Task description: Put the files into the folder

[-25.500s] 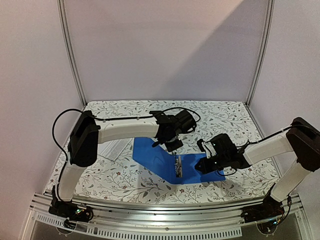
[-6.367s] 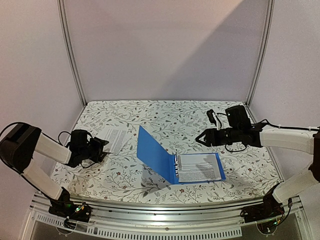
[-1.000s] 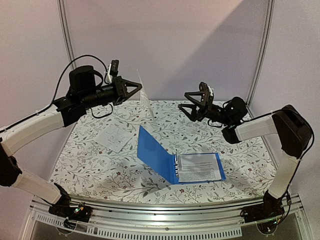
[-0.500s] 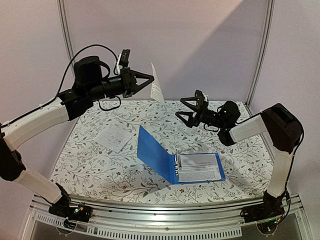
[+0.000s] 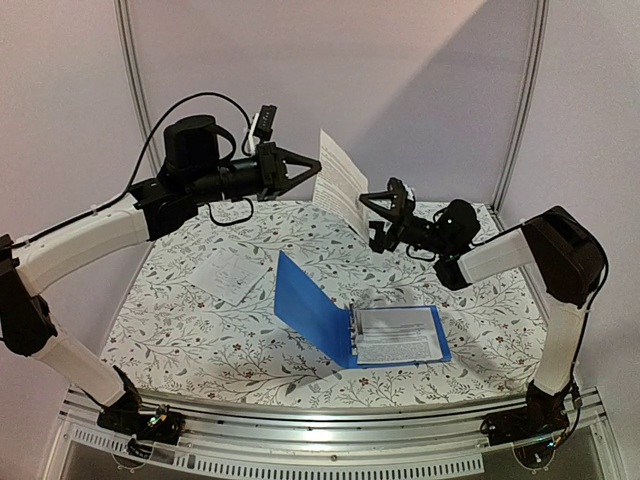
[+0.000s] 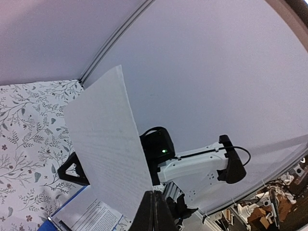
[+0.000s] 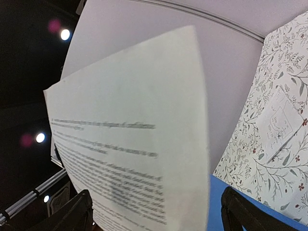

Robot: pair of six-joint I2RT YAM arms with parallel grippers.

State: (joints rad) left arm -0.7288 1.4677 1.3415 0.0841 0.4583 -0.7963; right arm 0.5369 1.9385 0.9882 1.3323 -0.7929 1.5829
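Note:
The blue folder (image 5: pixel 318 312) lies open on the table, its left cover tilted up, with files (image 5: pixel 398 334) stacked on its right cover by the rings. High above the table my left gripper (image 5: pixel 314 170) is shut on the edge of one file (image 5: pixel 340 188), a printed white sheet held upright. In the left wrist view the closed fingertips (image 6: pixel 155 199) pinch that file (image 6: pixel 108 154). My right gripper (image 5: pixel 373 222) stands open at the sheet's lower right edge. The file (image 7: pixel 134 154) fills the right wrist view, spanning the gap between the spread fingers (image 7: pixel 77 211).
Another file (image 5: pixel 228 273) lies flat on the flower-patterned table (image 5: pixel 200 340), left of the folder. Metal frame posts (image 5: pixel 135 100) rise at both back corners, and a plain wall (image 5: pixel 400 90) stands behind. The arm bases sit on the near rail (image 5: pixel 320 440).
My left gripper has swung right and a little lower with the file, bringing it up to the right gripper. My right gripper has stayed about where it was, now at the sheet's lower edge.

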